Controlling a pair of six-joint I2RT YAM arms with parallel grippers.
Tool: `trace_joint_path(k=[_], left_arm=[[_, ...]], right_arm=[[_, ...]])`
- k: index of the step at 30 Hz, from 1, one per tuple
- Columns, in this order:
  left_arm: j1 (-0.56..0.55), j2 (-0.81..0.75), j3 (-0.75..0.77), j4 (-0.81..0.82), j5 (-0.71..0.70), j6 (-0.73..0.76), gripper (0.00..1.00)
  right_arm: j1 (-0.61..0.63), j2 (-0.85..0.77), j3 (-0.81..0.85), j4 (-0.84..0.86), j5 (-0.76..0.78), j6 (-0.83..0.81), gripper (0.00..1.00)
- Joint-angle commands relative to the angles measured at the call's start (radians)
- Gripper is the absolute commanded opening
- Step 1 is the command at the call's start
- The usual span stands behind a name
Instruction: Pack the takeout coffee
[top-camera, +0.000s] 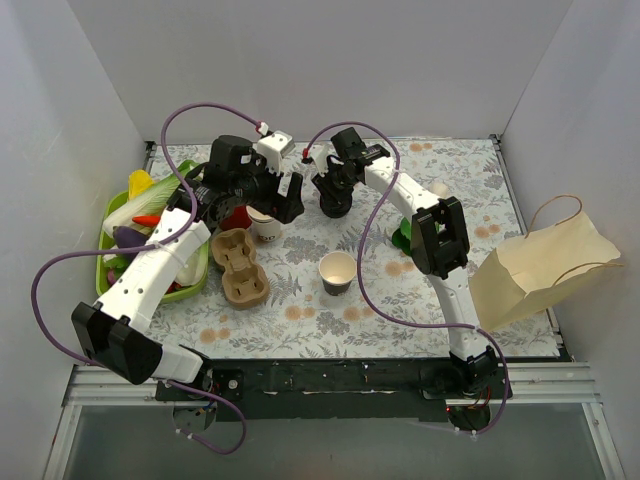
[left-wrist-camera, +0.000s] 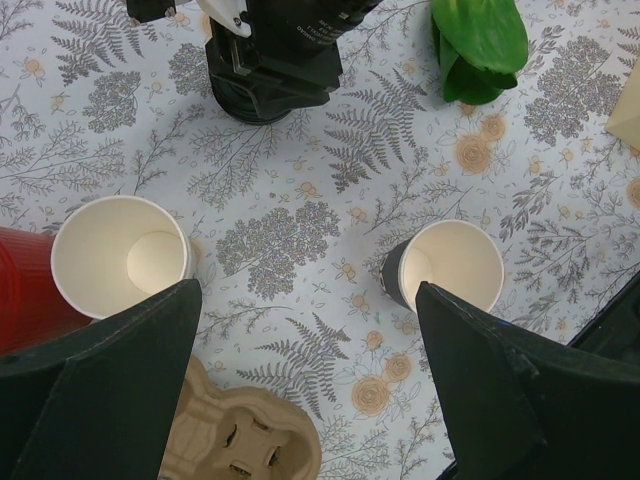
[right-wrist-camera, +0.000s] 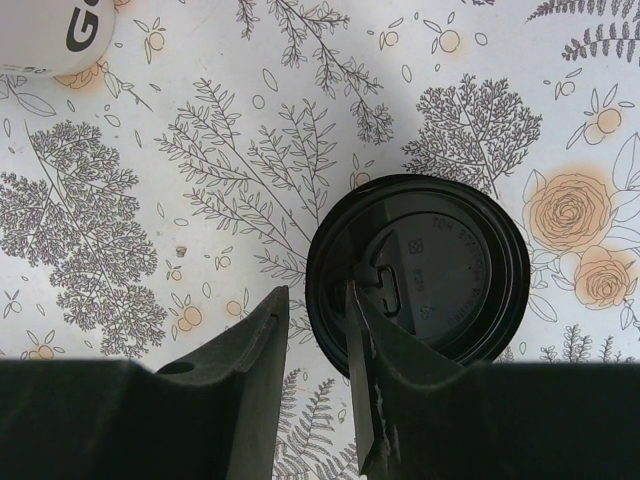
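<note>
A dark cup with a round black plastic lid (right-wrist-camera: 440, 265) stands on the flowered table; it also shows in the top view (top-camera: 335, 207). This is the takeout coffee. My right gripper (right-wrist-camera: 317, 290) stands over the lid's left rim, fingers nearly together, one inside the rim and one outside. My left gripper (left-wrist-camera: 308, 290) is wide open and empty above the table. It hangs between a lidless cream cup (left-wrist-camera: 120, 255) and a dark-walled lidless cup (left-wrist-camera: 455, 262).
A red cup (left-wrist-camera: 25, 290) touches the cream cup. A brown pulp cup carrier (top-camera: 243, 265) lies below the left gripper. A paper bag (top-camera: 540, 265) lies at the right edge. A green basket (top-camera: 185, 290) of vegetables stands left. Green leaves (left-wrist-camera: 480, 40) lie near the right arm.
</note>
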Motion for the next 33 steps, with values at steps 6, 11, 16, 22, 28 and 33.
trace_joint_path(k=[6,11,16,22,28,33], left_arm=[[0.004,0.006,-0.004,0.010,0.012,0.001,0.90],[0.006,0.007,-0.001,0.008,0.011,0.002,0.90],[0.006,0.006,-0.001,0.008,0.009,0.002,0.90],[0.006,0.009,-0.004,0.010,0.011,0.002,0.90],[0.004,0.010,-0.004,0.011,0.015,0.001,0.90],[0.006,0.010,-0.003,0.011,0.017,0.001,0.90]], right_arm=[[-0.005,0.010,0.013,0.012,0.022,0.002,0.36],[-0.005,0.019,0.014,0.014,0.036,-0.001,0.36],[-0.005,0.021,0.018,0.015,0.035,0.001,0.34],[-0.005,0.004,0.020,0.015,0.027,0.004,0.32],[-0.006,-0.013,0.014,0.012,0.022,0.008,0.31],[-0.006,-0.011,0.014,0.015,0.025,0.013,0.34]])
